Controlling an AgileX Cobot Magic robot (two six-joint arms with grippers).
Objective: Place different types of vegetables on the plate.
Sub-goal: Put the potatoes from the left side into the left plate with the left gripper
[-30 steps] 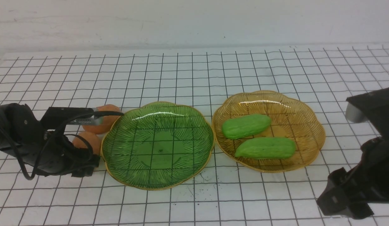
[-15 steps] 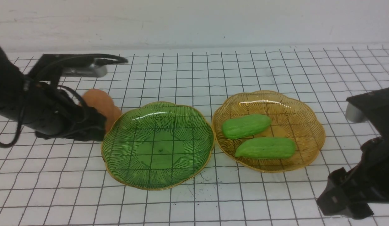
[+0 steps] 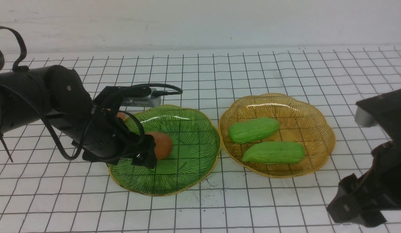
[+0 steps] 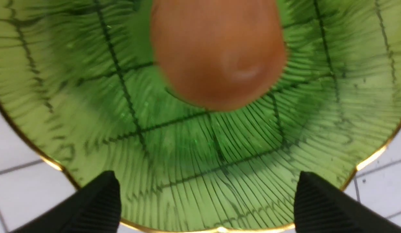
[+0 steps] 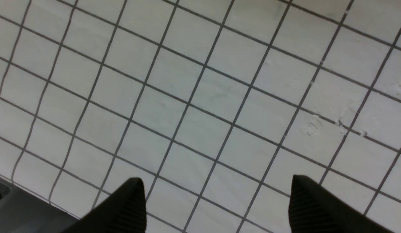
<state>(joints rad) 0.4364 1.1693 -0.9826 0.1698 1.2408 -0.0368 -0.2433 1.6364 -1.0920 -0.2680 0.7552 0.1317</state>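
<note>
While the left hand (image 3: pixel 148 154) hangs low over the green plate (image 3: pixel 187 189) with its fingers (image 4: pixel 100 204) spread wide and nothing between them, an orange-brown potato (image 3: pixel 160 145) sits free just ahead of the fingertips, inside the plate's bowl and towards its left half. The left wrist view shows the potato (image 4: pixel 216 55) blurred against the ribbed green glass, so it may not be at rest.

A sliver of the second potato (image 3: pixel 121 115) shows behind the left arm, just beside the green plate's far-left rim; whether it touches the rim I cannot tell.

To the right, the amber plate (image 3: pixel 326 136) holds both light-green gourds (image 3: pixel 253 130), lying side by side. The right hand (image 3: pixel 352 207) waits well apart, high over bare tabletop (image 5: pixel 200 97), its fingers open and empty.

The step in hand looks like setting the first potato down on the green plate, with the gourds already sorted.

The next move likely calls for drawing the left hand back and up without nudging the loose potato. It would then come round to the second one, which sits tight against the rim, so the fingers must find room there.
</note>
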